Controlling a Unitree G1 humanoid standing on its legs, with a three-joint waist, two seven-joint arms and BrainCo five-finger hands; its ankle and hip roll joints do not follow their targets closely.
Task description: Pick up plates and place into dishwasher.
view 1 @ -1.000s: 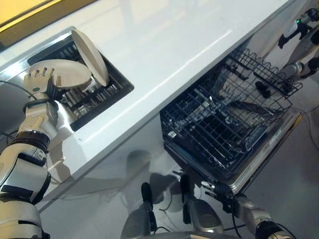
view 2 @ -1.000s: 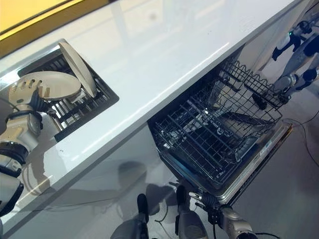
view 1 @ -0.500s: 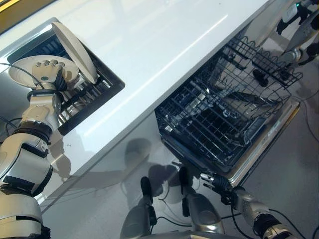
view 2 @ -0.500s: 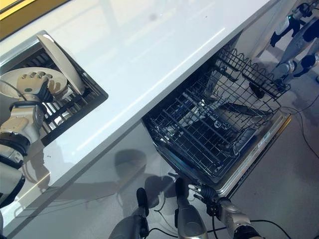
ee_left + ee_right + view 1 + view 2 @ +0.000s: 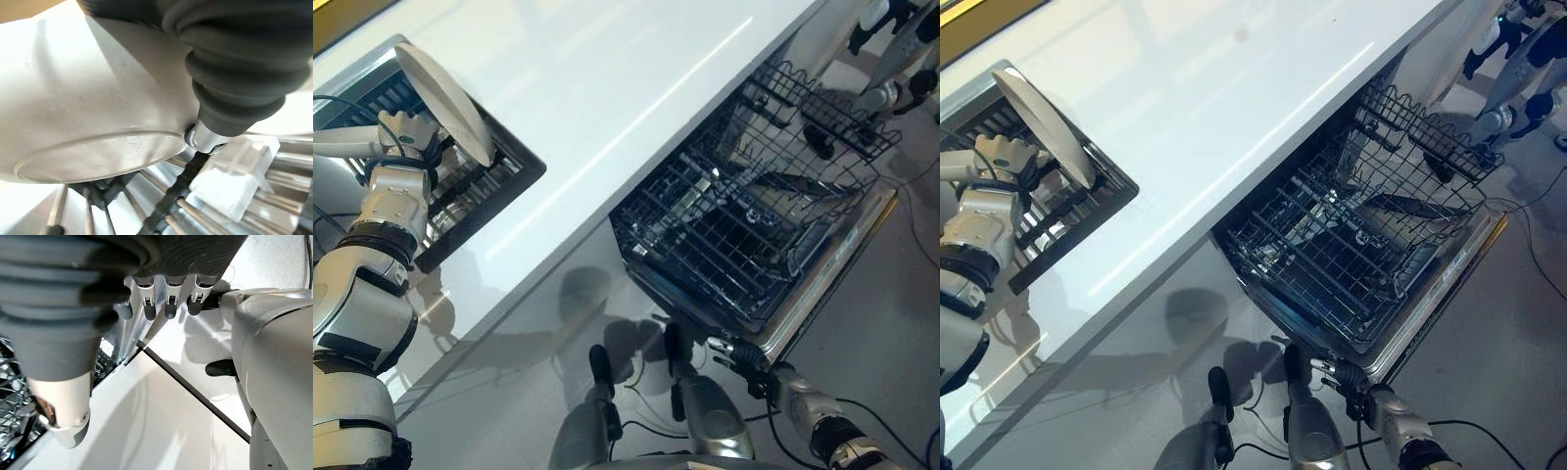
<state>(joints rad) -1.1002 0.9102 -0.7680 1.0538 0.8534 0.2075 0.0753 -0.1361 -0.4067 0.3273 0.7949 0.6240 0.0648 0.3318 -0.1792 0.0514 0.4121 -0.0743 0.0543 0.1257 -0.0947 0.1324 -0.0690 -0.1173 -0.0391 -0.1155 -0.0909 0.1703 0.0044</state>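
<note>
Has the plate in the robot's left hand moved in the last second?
Yes. The held plate has tipped from face-up to edge-on, beside the plate leaning in the rack.

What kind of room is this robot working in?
Most likely a kitchen, perhaps a test one: a long white counter, plates standing in a drying rack, and an open dishwasher with its wire rack pulled out.

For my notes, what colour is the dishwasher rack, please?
Dark, near black wire rack, clearest in the left eye view.

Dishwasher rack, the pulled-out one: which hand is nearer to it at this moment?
Right. The right hand hangs low just in front of the dishwasher rack, fingers relaxed. The left hand is far off at the sink rack, gripping a plate beside an upright plate.
</note>
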